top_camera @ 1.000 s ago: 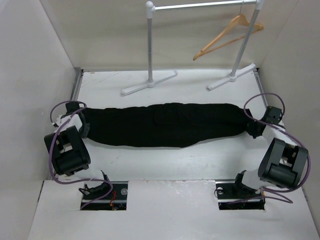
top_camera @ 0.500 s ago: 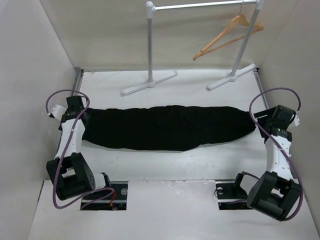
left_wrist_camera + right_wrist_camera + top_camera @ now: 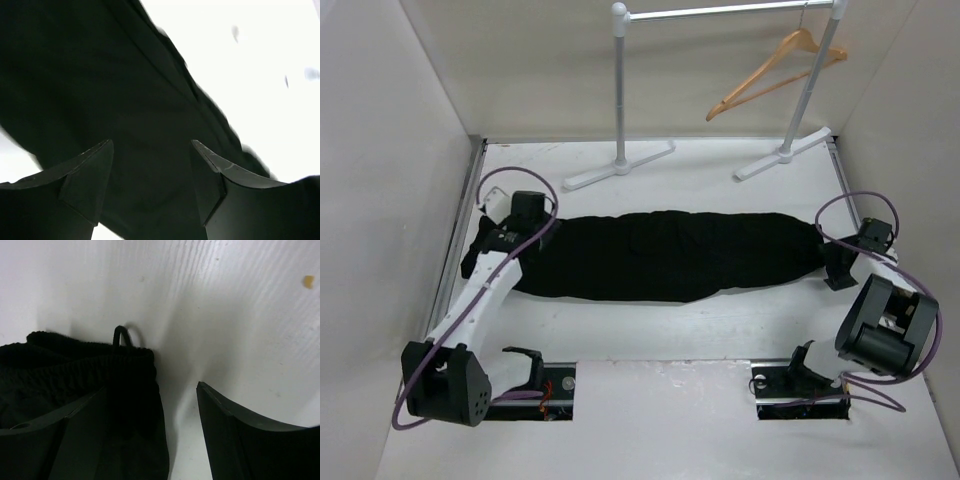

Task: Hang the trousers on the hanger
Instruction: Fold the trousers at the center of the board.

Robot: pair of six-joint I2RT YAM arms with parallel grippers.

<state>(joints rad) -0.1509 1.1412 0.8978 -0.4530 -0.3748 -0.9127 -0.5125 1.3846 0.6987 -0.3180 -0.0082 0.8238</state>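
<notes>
Stretching flat, the trousers (image 3: 660, 255) end beneath each arm's parted jaws.

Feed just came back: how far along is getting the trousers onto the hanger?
Done: the black soft-fabric trousers lie stretched out flat on the white table. In hand: the left pincer, open, hovers over one end; the right pincer, open, straddles the waistband corner. Remaining: gripping, lifting and draping over the light wooden triangular hanger, which hangs bare on the silver metal rail.
</notes>
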